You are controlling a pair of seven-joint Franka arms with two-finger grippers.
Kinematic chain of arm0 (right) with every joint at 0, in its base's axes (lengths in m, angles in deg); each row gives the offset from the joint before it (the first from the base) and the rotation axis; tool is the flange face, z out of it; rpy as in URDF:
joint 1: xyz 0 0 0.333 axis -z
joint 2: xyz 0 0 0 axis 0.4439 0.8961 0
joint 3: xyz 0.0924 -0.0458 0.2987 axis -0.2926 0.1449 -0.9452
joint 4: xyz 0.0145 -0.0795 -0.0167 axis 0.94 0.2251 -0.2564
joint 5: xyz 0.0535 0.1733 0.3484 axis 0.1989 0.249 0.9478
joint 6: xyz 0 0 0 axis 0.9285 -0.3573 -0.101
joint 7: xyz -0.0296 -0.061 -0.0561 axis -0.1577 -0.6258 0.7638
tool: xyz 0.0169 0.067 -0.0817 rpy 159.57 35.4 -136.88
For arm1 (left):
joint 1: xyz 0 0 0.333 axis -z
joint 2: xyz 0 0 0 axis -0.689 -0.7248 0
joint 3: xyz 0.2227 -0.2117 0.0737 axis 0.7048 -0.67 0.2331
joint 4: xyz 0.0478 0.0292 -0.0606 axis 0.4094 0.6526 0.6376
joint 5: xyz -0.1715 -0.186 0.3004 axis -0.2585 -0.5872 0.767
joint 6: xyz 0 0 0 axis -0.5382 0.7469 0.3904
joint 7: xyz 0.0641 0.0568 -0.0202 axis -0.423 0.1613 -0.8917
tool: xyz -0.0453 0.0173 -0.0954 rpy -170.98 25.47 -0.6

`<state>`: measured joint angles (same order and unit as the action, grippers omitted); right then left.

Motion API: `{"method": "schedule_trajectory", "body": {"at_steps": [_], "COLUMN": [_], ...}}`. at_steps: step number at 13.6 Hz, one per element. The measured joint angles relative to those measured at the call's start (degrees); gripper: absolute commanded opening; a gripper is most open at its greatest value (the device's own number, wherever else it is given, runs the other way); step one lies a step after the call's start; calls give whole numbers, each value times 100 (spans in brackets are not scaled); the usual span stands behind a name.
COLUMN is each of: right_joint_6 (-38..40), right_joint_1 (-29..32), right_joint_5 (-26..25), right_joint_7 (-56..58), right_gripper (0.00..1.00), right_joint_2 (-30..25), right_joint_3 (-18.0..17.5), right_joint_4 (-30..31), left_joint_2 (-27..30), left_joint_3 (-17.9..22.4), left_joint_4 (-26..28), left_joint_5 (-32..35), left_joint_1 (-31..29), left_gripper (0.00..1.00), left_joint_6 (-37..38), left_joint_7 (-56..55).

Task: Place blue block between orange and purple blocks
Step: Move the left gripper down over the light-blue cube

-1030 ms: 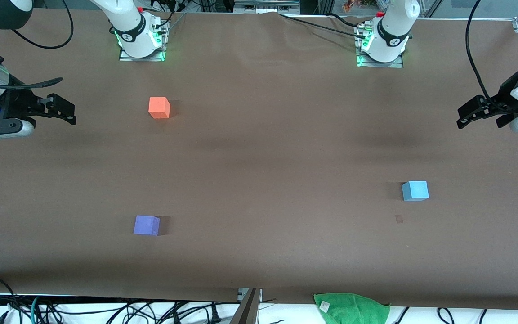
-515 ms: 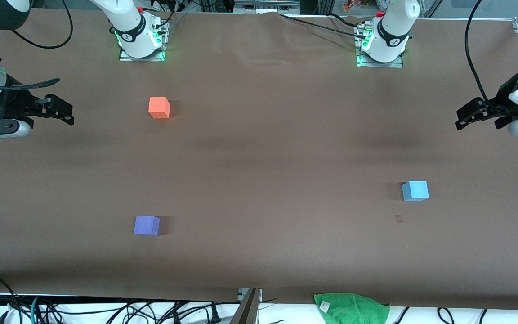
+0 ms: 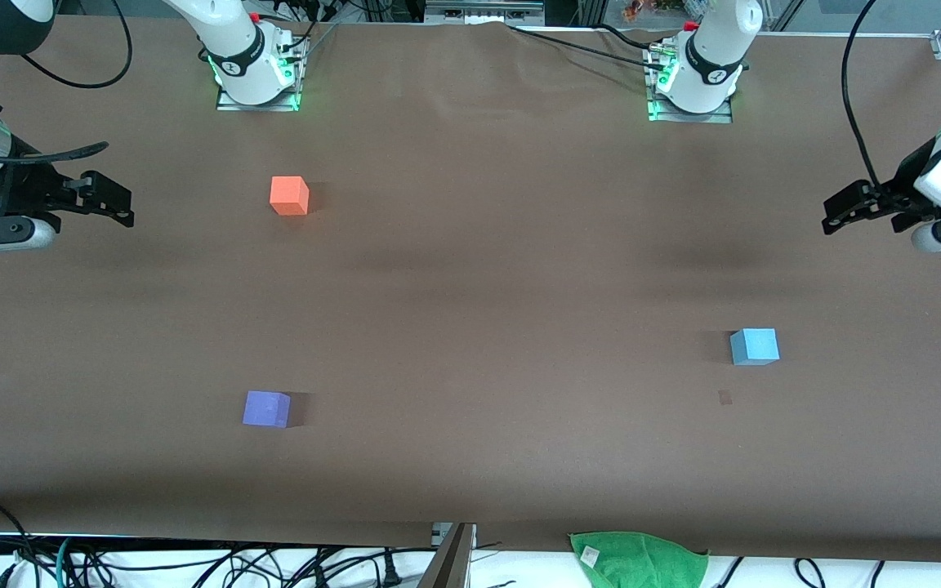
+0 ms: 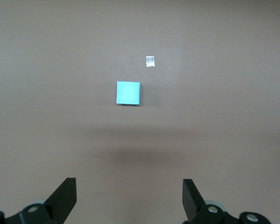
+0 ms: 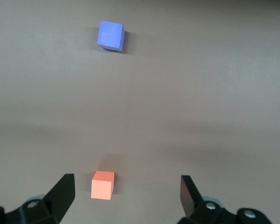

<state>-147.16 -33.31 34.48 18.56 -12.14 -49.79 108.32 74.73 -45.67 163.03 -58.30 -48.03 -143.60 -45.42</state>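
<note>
The blue block (image 3: 754,346) lies on the brown table toward the left arm's end; it also shows in the left wrist view (image 4: 128,93). The orange block (image 3: 288,196) lies toward the right arm's end, near the bases; it also shows in the right wrist view (image 5: 102,185). The purple block (image 3: 266,408) lies nearer to the front camera than the orange one, also in the right wrist view (image 5: 111,35). My left gripper (image 3: 842,211) is open and empty, up in the air at the table's left-arm end. My right gripper (image 3: 111,204) is open and empty, up at the right-arm end.
A small pale tape mark (image 3: 724,398) lies on the table just nearer to the front camera than the blue block. A green cloth (image 3: 638,558) hangs at the table's front edge. Cables run along that edge and by the arm bases.
My left gripper has drifted slightly toward the table's middle and down. My right gripper has barely shifted. The blocks have not moved.
</note>
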Motion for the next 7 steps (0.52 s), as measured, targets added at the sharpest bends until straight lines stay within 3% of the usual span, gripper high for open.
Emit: {"method": "schedule_trajectory", "body": {"at_steps": [7], "right_joint_6": [0], "right_joint_1": [-3], "right_joint_5": [0], "right_joint_7": [11], "right_gripper": [100], "right_joint_2": [0], "right_joint_3": [-2], "right_joint_4": [0], "left_joint_2": [-232], "left_joint_3": [18], "left_joint_4": [-2], "left_joint_5": [0], "left_joint_1": [-17], "left_gripper": [100], "left_joint_6": [82], "left_joint_7": [0]}}
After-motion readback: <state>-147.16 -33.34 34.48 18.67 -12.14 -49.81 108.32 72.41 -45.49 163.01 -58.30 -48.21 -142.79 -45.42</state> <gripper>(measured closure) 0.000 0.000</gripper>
